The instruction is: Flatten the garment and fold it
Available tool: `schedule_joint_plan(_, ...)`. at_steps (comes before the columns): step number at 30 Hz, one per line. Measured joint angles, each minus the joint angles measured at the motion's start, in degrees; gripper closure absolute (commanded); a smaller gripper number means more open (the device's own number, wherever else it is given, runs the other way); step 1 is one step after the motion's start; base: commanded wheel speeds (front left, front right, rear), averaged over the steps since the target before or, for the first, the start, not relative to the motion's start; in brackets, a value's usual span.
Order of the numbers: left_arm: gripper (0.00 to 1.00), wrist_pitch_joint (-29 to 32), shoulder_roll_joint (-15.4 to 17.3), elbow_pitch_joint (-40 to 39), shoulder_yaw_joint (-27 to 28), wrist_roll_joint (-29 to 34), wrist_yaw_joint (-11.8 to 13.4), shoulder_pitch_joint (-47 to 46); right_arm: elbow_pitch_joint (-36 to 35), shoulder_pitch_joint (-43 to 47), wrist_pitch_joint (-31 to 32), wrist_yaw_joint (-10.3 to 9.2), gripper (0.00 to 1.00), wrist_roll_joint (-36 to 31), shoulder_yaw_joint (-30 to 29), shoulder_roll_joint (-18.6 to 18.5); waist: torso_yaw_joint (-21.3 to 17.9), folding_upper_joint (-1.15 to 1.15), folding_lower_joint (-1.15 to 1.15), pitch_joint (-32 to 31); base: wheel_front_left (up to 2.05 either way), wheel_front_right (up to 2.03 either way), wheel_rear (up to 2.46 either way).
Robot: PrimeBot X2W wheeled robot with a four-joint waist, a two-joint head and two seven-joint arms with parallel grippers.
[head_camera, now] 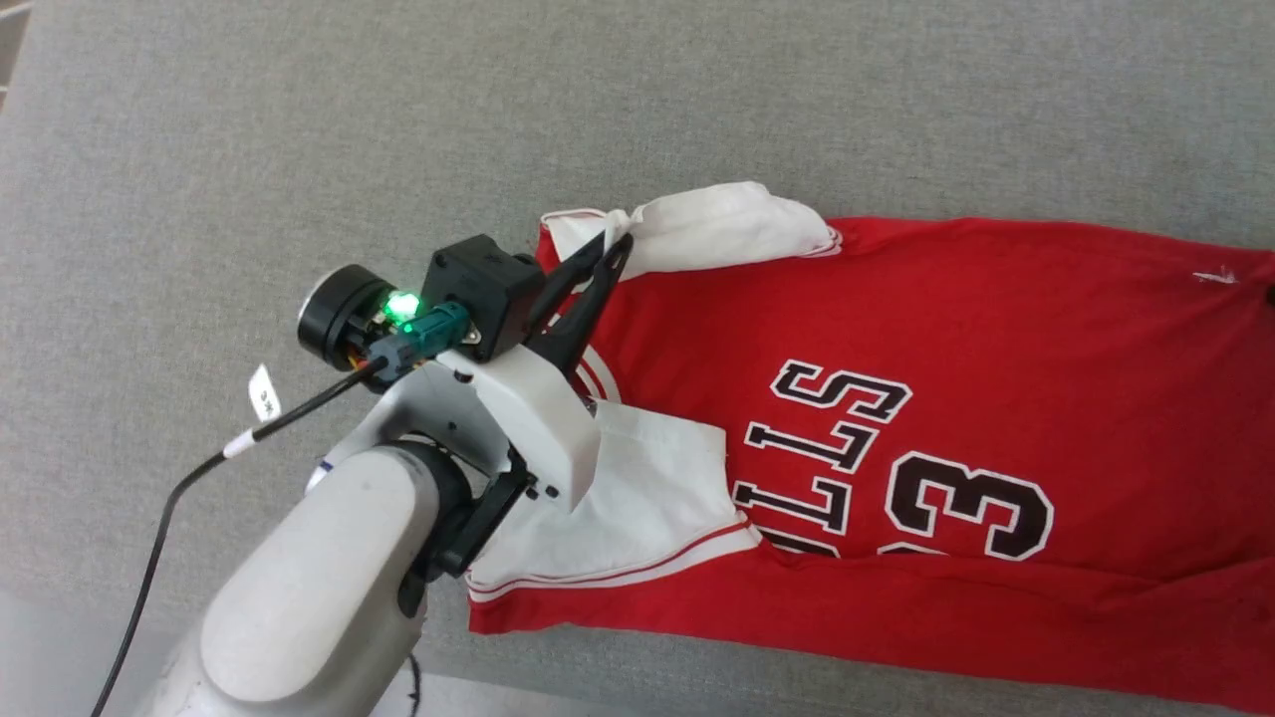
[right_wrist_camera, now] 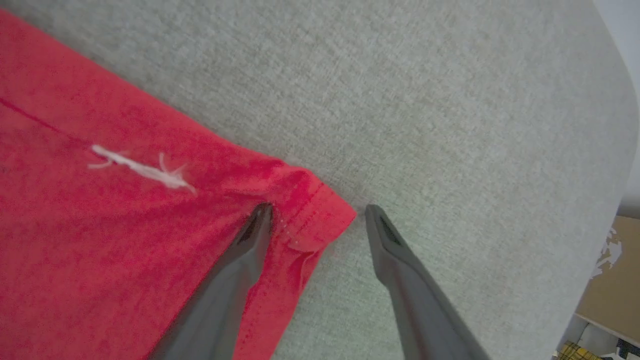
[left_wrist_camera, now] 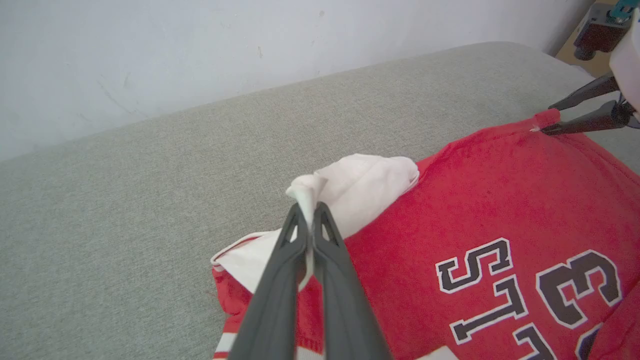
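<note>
The garment (head_camera: 956,299) is a red jersey with white sleeves, lying on the grey cushion with black letters and a "3" facing up. My left gripper (head_camera: 618,244) is shut on a bunched tip of the far white sleeve (left_wrist_camera: 365,190), lifting it slightly; the pinch is plain in the left wrist view (left_wrist_camera: 310,210). The near white sleeve (head_camera: 637,508) lies flat beside my left wrist. My right gripper (right_wrist_camera: 316,212) is open at the red hem corner (right_wrist_camera: 320,210): one finger rests on the red cloth, the other on bare cushion. The left wrist view also catches the right gripper (left_wrist_camera: 546,120).
The grey upholstered surface (head_camera: 299,119) stretches around the garment, with a white wall (left_wrist_camera: 200,50) behind it. Its rounded edge and a cardboard box (right_wrist_camera: 610,270) lie to the right of my right gripper. A black cable (head_camera: 149,558) trails from my left wrist.
</note>
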Motion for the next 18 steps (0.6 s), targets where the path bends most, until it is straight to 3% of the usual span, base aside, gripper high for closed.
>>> schedule_joint_plan(1,1.00,-0.3,-0.2,0.3,-0.1,0.0,0.0,0.0,0.1,-0.2,-0.4,0.00,1.00,0.6,0.7,-0.4,0.2,0.00,0.00,0.2,0.00,0.00,0.00)
schedule_joint_plan(5,1.00,-1.5,-0.5,1.5,0.3,-0.2,0.5,0.2,1.1,-0.7,-4.4,0.00,1.00,1.4,2.4,-0.4,0.3,0.00,0.01,0.3,0.00,0.00,0.00)
schedule_joint_plan(14,1.00,-4.8,1.1,2.8,3.9,-2.7,3.2,6.0,6.4,0.3,-19.1,0.04,1.00,0.2,2.3,4.7,-1.0,0.00,0.02,-4.5,0.00,0.00,0.00)
schedule_joint_plan(18,1.00,-5.4,1.9,2.1,5.0,-3.9,4.1,9.3,6.7,2.5,-24.1,0.08,1.00,-0.7,-0.7,5.9,-2.0,0.00,0.02,-8.0,0.00,0.00,0.00)
